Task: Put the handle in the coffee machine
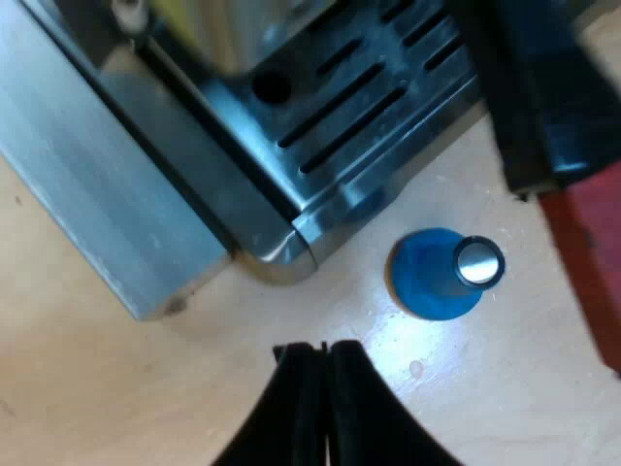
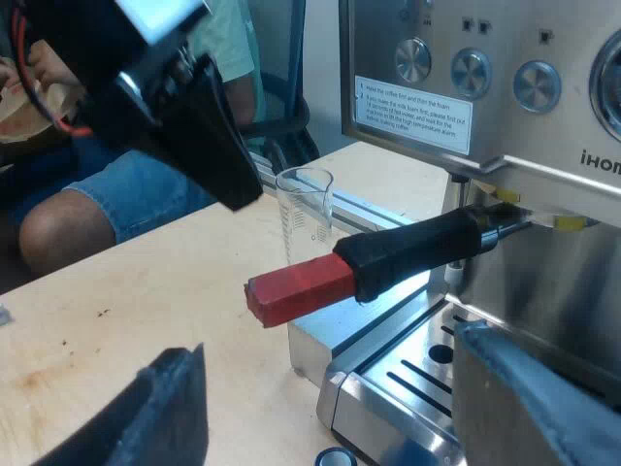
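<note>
The left gripper [image 1: 325, 359] has its two flat black fingers pressed together, holding nothing, above the pale wooden table [image 1: 116, 388]. Just beyond them stands the blue tamper [image 1: 439, 277], a round flared body with a shiny metal top, close to the rounded steel corner of the coffee machine [image 1: 281, 248] and its slotted drip tray [image 1: 369, 87]. The right gripper [image 2: 330, 388] has its fingers wide apart and empty, near that tray. The handle [image 2: 412, 254], matte black and ending in a squared red block, juts from the machine's front, its metal end tucked under the brushed-steel panel. A clear measuring glass [image 2: 306, 209] stands behind the red end. A person's leg [image 2: 58, 228] in denim shorts is beyond the table's edge.
</note>
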